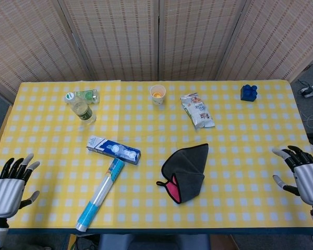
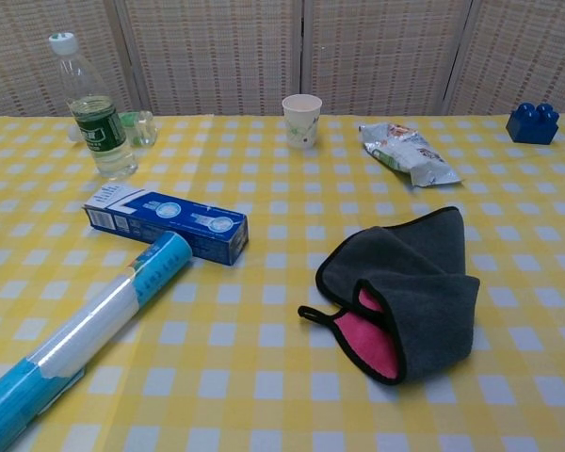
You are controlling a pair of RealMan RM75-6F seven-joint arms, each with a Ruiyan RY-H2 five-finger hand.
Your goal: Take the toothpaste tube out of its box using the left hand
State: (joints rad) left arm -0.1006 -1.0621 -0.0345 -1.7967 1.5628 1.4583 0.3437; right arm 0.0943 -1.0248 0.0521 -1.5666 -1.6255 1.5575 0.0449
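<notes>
The blue and white toothpaste box (image 1: 113,149) (image 2: 166,223) lies flat on the yellow checked table, left of centre. A long blue and white tube (image 1: 99,196) (image 2: 83,335) lies just in front of it, one end close to the box. My left hand (image 1: 9,182) hovers open at the table's near left corner, fingers spread, well away from the box. At the near right edge, my right hand (image 1: 302,175) is open and empty. Neither hand shows in the chest view.
A grey and pink cloth (image 1: 185,172) (image 2: 407,290) lies near the centre. Behind are a water bottle (image 1: 81,109) (image 2: 89,106), a paper cup (image 1: 157,94) (image 2: 302,120), a snack bag (image 1: 197,111) (image 2: 408,153) and a blue toy block (image 1: 249,92) (image 2: 533,122).
</notes>
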